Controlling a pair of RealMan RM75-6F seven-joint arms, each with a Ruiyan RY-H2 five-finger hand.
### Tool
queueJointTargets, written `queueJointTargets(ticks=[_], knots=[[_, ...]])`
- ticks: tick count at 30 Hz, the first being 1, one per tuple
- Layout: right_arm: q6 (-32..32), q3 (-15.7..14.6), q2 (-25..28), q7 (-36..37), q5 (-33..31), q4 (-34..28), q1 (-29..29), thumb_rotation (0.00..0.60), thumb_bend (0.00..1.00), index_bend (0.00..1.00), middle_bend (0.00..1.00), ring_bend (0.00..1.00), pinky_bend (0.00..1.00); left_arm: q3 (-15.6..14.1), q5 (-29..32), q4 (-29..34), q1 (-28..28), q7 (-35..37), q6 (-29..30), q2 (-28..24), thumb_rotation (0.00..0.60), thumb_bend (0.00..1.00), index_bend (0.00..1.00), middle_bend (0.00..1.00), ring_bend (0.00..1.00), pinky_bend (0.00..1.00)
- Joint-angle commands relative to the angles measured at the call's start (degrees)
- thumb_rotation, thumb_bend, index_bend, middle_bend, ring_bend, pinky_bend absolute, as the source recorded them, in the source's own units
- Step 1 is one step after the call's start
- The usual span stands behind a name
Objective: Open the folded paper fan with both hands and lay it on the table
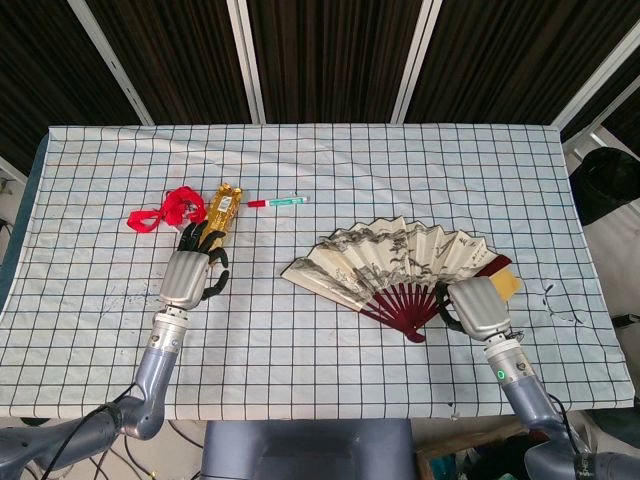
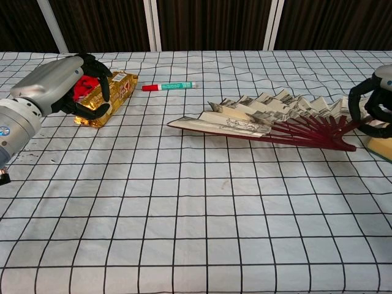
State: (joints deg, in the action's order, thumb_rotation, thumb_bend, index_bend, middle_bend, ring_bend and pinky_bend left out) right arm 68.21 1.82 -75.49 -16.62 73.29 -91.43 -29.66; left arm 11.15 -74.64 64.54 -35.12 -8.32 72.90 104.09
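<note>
Fan [image 1: 395,265] painting shows from head view, foreshortened from chest.

Your fan [image 1: 395,265] spread on the table [image 1: 330,350] right of centre, right hand [image 1: 478,307] just beside its pivot, left hand [image 1: 190,275] well apart, foil pack [image 1: 222,207] and marker [image 1: 278,202] behind

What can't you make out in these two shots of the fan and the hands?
- Right hand contact with the paper fan: head view shows only its back; the chest view's edge crops it.
- Yellow item: mostly hidden under fan and hand.
- Marker lettering: too small.
</note>
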Motion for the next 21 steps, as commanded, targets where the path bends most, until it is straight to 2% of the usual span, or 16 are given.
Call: queueJointTargets(ticks=[1,3,5,10,15,21], knots=[[-0.9,-0.9,0.1,-1.5,-0.6,-1.0,0.7,0.600,0.17,0.19,0.71,0.81,0.75,0.0,-0.2,1.0,0.6,0.2,0.2,-1.0,0.600,0.30,0.46,0.18,0.00,0.00],[-1.6,-1.4,0.2,-2.9,-1.4,-1.8,1.0,0.600,0.10,0.05,0.65,0.76,0.72,-0.1,-0.4,1.9,1.0,0.3,0.3,-2.0,0.600,0.26,0.42,0.16,0.00,0.00],[-2.1,-1.6,0.4,-4.0,-2.0,-2.6,1.2,0.600,0.07,0.00,0.59,0.71,0.68,-0.1,-0.6,2.9,1.4,0.5,0.6,-2.9,0.600,0.21,0.39,0.15,0.00,0.00],[-2.5,-2.6,1.0,-7.7,-3.4,-5.1,2.2,0.600,0.03,0.00,0.42,0.58,0.57,-1.0,-1.6,6.4,3.0,0.6,1.4,-6.5,0.600,0.12,0.32,0.11,0.00,0.00],[-1.9,-4.1,2.1,-10.6,-4.1,-7.3,3.7,0.600,0.02,0.00,0.26,0.40,0.44,-2.1,-2.1,10.7,5.2,0.0,2.3,-11.2,0.600,0.08,0.28,0.08,0.00,0.00],[1.3,-4.9,4.2,-9.9,-2.3,-8.8,6.3,0.600,0.02,0.00,0.16,0.27,0.34,-3.4,-3.0,16.2,8.6,0.0,4.7,-18.2,0.600,0.05,0.23,0.05,0.00,0.00]])
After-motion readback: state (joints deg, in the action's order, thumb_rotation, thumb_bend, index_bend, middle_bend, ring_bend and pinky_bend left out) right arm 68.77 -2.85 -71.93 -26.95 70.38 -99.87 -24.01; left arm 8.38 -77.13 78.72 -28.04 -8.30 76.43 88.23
